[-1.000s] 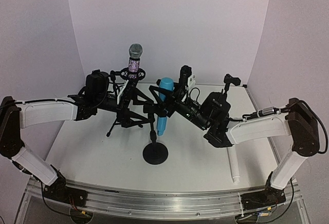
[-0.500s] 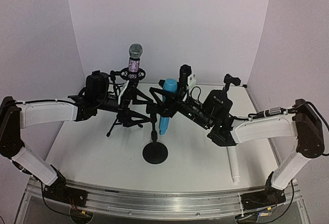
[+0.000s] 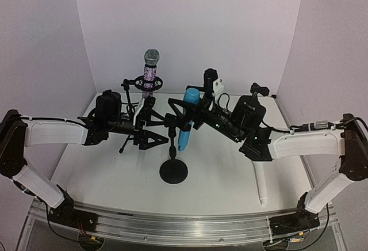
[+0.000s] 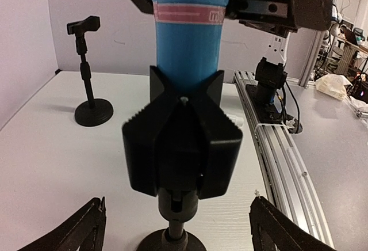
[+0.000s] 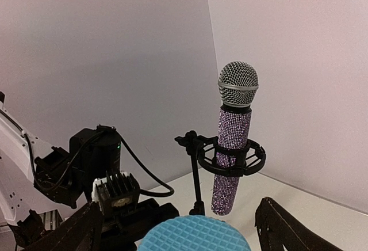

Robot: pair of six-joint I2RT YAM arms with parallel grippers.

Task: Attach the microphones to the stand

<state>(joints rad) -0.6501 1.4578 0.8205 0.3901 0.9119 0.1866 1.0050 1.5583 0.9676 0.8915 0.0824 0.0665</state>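
Since the blue mic sits in the clip, both tools stand spread: left tool flanking the clip, likely as a guard, right tool straddling the mic's head.

A: How many microphones do you count?
B: Three, one of each colour: one glittery purple microphone, one light blue microphone, one white microphone.
A: And stands?
B: Three again. One tripod stand with a ring mount, and two with round bases: the middle round-base stand and the far round-base stand.
A: So as many stands as microphones. Arms?
B: Two, the left arm and the right arm.
A: Tables?
B: Just one white table.
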